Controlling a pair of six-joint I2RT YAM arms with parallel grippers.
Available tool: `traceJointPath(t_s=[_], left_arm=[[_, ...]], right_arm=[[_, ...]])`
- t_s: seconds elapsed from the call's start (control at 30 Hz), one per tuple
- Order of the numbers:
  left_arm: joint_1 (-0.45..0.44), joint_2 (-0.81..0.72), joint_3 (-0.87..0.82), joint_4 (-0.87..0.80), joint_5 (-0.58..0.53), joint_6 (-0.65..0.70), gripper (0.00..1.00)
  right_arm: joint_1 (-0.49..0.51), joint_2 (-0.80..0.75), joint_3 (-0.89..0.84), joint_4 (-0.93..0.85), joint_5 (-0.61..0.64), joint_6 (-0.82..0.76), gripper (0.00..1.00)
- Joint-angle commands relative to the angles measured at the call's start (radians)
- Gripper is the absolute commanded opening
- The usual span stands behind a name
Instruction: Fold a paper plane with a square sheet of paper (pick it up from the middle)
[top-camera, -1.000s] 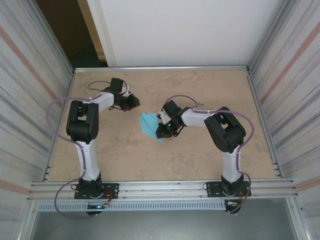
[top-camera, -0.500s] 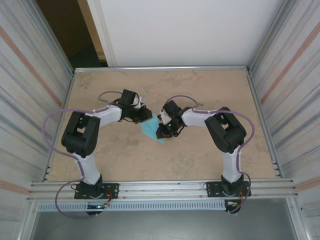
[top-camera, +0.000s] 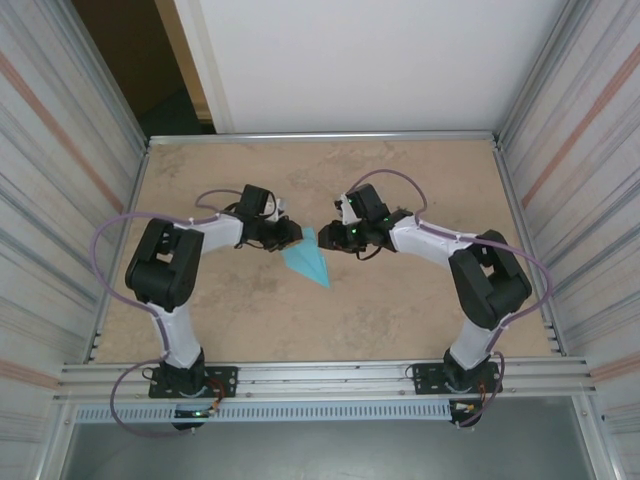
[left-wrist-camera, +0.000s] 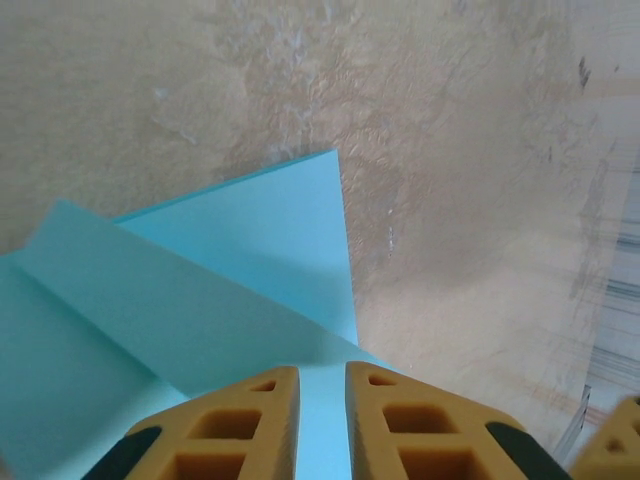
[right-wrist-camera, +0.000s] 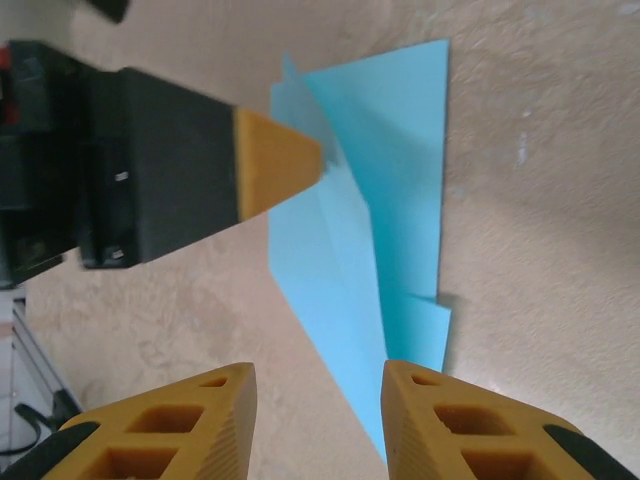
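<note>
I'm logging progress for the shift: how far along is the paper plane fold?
Done: the paper plane is already a narrow, pointed, creased dart lying on the table. In hand: the left gripper, jaws nearly closed, sits at its wide end; the right gripper, jaws apart, is close beside it. Left: probably flattening a flap that looks raised, then backing off.

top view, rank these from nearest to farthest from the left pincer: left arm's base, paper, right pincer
1. paper, right by its tip, mid-table.
2. right pincer, just past the paper's far corner, to the right.
3. left arm's base, at the table's near edge, far off.
</note>
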Motion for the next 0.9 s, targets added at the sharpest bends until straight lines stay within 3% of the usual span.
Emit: traceJointPath(t_s=[0.0,0.37,0.47,0.57,0.67,0.87], left_arm=[[0.019,-0.088,-0.026,0.031,0.013,-0.022,0.22],[0.059,-0.199,-0.151,0.047,0.002,-0.061,0.25],[0.071,-0.222,-0.178,0.058,0.013,-0.073,0.25],[0.09,-0.245,-0.2,0.079,0.038,-0.092,0.26],[0.115,-0.276,-0.23,0.12,0.073,-0.126,0.26],[0.138,-0.379,-0.279,0.22,0.157,-0.204,0.38]], right_arm=[[0.002,0.074,0.017,-0.021,-0.001,0.019,0.37],[0.033,0.239,0.151,-0.052,-0.058,-0.035,0.33],[0.029,0.257,0.163,-0.039,-0.074,-0.037,0.26],[0.023,0.268,0.171,-0.026,-0.084,-0.043,0.12],[0.014,0.258,0.152,0.044,-0.123,-0.033,0.03],[-0.042,0.141,0.07,0.299,-0.277,0.109,0.02]])
